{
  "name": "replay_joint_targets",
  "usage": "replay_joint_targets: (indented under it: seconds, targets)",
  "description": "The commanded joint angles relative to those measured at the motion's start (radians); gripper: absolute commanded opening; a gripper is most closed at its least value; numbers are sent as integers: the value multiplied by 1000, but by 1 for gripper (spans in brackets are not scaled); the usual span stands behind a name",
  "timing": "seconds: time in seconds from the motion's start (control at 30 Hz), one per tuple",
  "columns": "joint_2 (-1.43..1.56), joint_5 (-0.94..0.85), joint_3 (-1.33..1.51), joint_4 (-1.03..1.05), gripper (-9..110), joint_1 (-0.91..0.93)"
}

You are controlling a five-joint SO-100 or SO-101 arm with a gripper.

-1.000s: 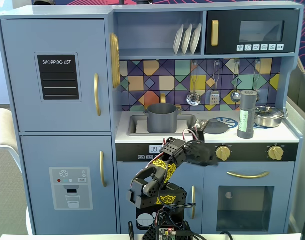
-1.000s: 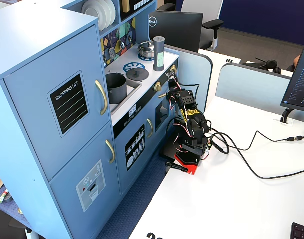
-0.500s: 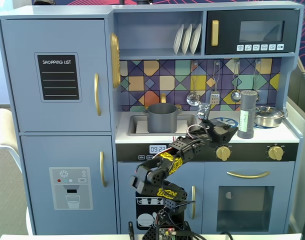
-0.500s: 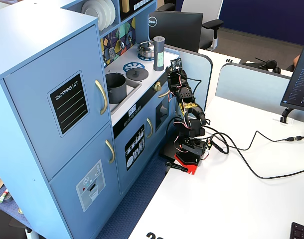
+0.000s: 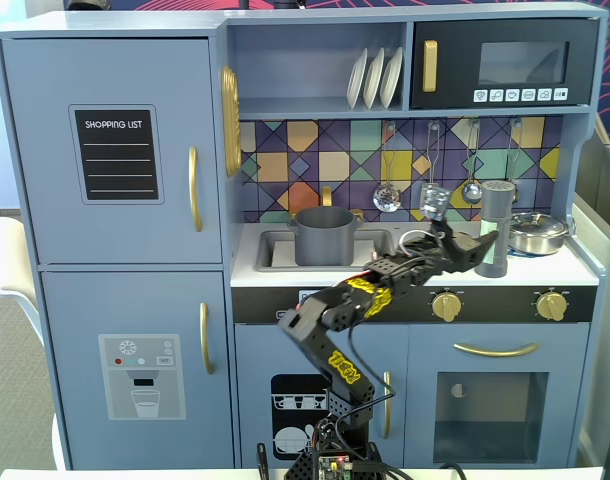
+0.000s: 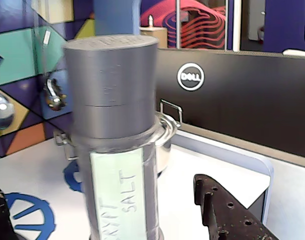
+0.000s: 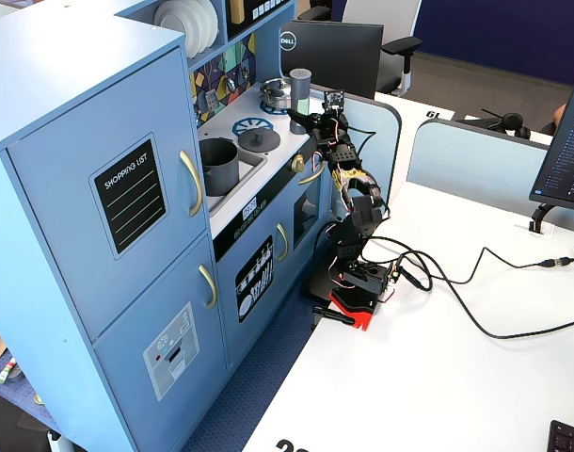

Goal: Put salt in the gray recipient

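1. The toy kitchen (image 5: 115, 250) carries everything on its white tabletop (image 5: 560, 268); the arm (image 5: 335, 320) reaches up from below toward its right end.
2. The gray recipient (image 5: 323, 236) sits in the sink at the tabletop's left end, well apart from the salt.
3. The salt (image 5: 494, 228) stands upright near the right edge, just in front of a steel pan (image 5: 538, 232).
4. The end effector (image 5: 482, 243) is spread wide, one finger (image 6: 227, 215) beside the shaker, nothing gripped. The reach looks in hand; next, straddle the salt and clamp without tipping it.
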Motion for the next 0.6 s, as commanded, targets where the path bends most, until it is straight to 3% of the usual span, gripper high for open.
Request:
replay_joint_targets:
  seconds: [0.0, 0.57]
  targets:
    - [-100, 8, -138, -49, 55, 11]
    - [-503, -51, -520, -101, 53, -21]
